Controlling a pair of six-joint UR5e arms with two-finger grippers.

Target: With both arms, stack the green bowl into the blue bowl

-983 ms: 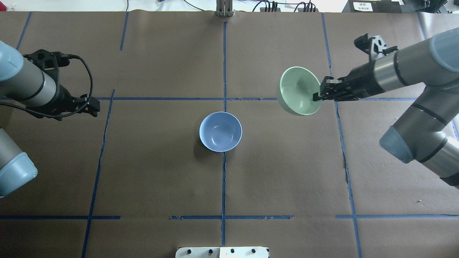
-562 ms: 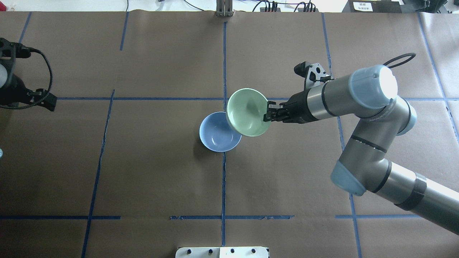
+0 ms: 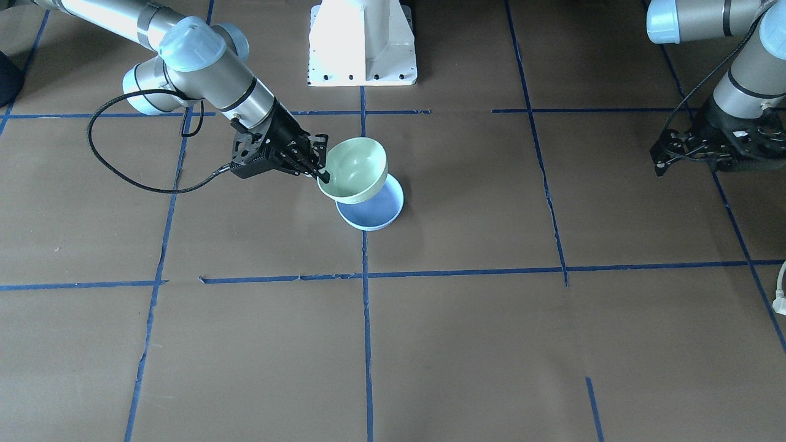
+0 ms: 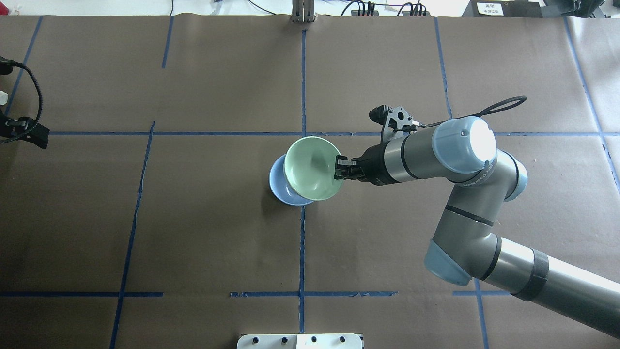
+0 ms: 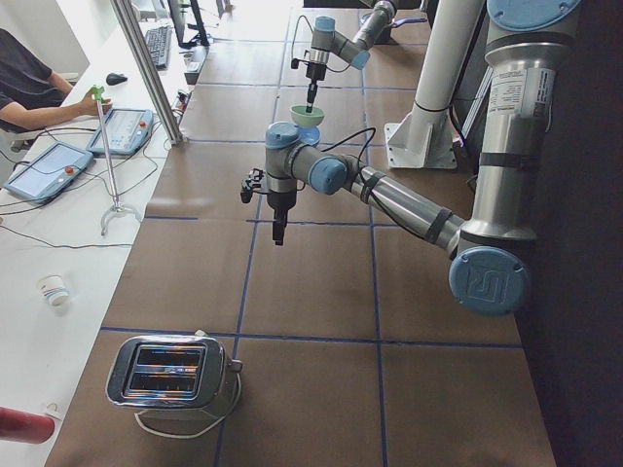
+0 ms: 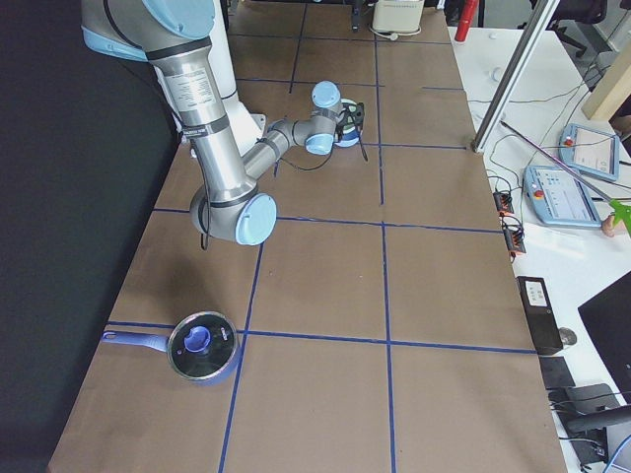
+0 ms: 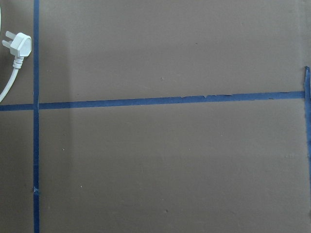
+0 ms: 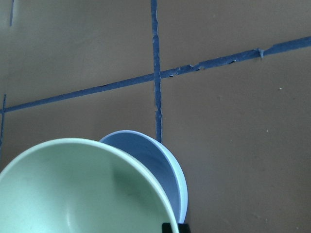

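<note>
**Progress.** The green bowl (image 4: 312, 168) is pinched at its rim by the right gripper (image 4: 339, 173), with one finger inside the rim and one outside. It is carried tilted, directly above the blue bowl (image 4: 279, 188) and covering most of it. In the overhead view only a crescent of the blue bowl shows on the side away from the right gripper. The blue bowl stands upright on the table (image 4: 193, 232). Contact between the two bowls cannot be determined, but in the side view from the robot's left the green bowl appears raised just above the blue one. Pick-up and transport are judged complete. Levelling, lowering into the blue bowl and release are judged to be outstanding.

**Idle arm.** The left gripper (image 3: 664, 159) is held well apart from the blue bowl, with nothing seen in it. Whether its fingers are spread or pressed together cannot be told.

**Inventory.**
- Green bowl: one.
- Blue bowl: one.
- Arms: two, each with one gripper.
- Toaster (image 5: 170, 375): one, at the table end far from the blue bowl, beyond the left arm.
- Lidded pan (image 6: 202, 347): one, at the opposite end, also far from the blue bowl.
- White plug (image 7: 18, 44): one, seen by the left wrist camera and the front camera.
</note>
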